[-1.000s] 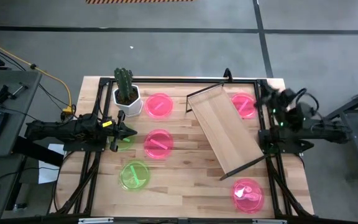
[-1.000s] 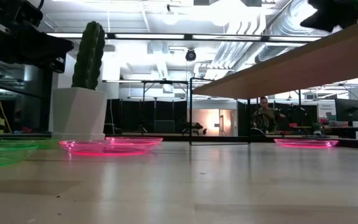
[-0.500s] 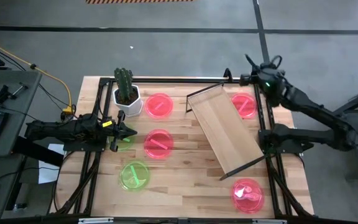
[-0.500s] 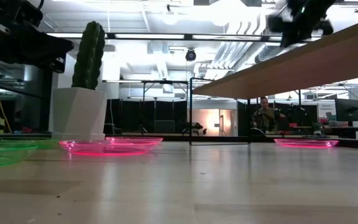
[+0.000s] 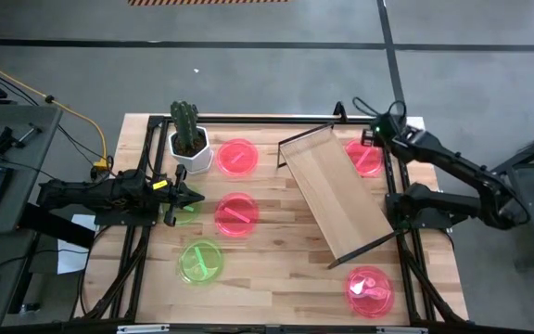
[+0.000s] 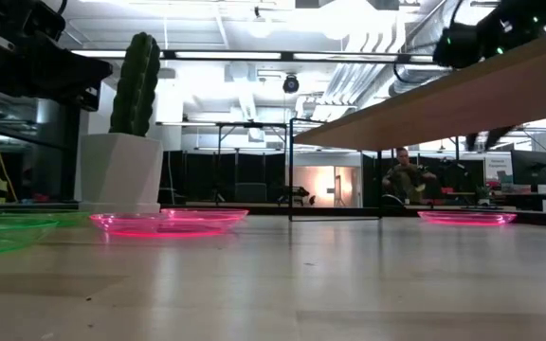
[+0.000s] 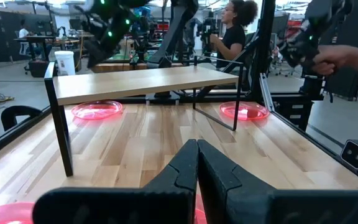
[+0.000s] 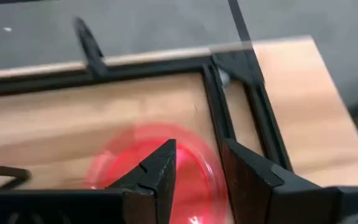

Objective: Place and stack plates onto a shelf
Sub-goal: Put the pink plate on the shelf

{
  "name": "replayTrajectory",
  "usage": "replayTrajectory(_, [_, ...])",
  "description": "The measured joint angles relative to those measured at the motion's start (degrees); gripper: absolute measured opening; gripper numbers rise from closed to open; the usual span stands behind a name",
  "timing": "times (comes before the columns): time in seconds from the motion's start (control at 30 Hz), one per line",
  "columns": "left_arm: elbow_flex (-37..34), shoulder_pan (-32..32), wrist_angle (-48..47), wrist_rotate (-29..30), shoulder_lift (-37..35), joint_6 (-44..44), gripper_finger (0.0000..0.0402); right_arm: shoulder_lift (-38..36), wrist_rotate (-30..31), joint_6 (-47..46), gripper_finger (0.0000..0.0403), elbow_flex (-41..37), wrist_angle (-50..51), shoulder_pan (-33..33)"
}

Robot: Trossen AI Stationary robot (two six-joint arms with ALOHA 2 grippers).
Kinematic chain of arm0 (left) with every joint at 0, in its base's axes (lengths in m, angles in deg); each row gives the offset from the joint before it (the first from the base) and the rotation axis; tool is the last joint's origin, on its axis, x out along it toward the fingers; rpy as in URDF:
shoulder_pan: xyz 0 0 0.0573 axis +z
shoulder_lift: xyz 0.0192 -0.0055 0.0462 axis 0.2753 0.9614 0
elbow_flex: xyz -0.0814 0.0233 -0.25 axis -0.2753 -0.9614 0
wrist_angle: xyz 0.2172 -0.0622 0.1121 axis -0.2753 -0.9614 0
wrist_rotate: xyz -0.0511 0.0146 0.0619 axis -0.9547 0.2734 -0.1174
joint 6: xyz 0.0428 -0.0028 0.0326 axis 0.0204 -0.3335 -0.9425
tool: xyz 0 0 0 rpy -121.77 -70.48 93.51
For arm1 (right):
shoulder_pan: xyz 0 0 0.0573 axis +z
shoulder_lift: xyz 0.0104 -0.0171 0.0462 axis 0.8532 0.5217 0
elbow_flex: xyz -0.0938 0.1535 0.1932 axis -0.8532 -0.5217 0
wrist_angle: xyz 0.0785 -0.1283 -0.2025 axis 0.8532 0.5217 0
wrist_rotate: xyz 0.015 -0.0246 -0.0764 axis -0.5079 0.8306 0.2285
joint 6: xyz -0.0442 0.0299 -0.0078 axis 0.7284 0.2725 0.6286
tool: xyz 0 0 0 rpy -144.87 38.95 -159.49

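Note:
Several pink plates lie flat on the table: one at the far right corner (image 5: 364,158), one at the near right (image 5: 370,288), and two left of the shelf (image 5: 237,156) (image 5: 236,214). A green plate (image 5: 200,261) lies near left, and another (image 5: 184,211) lies under my left gripper. The light-wood shelf (image 5: 335,193) stands slantwise on its black wire legs. My right gripper (image 8: 199,144) hangs open above the far right pink plate (image 8: 148,158), clear of it. My left gripper (image 7: 197,146) is shut and holds nothing, at the table's left (image 5: 196,198).
A cactus in a white pot (image 5: 190,147) stands at the far left, beside a pink plate. A black frame (image 8: 229,93) runs along the table's edges, close to the far right plate. Beyond the table, the left wrist view shows a person (image 7: 232,34).
My right arm has stretched out from the table's right edge toward the far right corner. Its gripper now hangs over the pink plate there. The plates and the shelf have kept still.

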Motion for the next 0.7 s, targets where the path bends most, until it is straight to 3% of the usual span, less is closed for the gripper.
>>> replayTrajectory(0.33, [0.0,0.0,0.0,0.0,0.0,0.0,0.0,-0.7,-1.3,-14.4,0.0124,-10.6,0.1,0.0])
replayTrajectory(0.7, [0.0,0.0,0.0,0.0,0.0,0.0,0.0,-0.6,-7.3,-20.4,0.0124,-14.7,1.2,0.0])
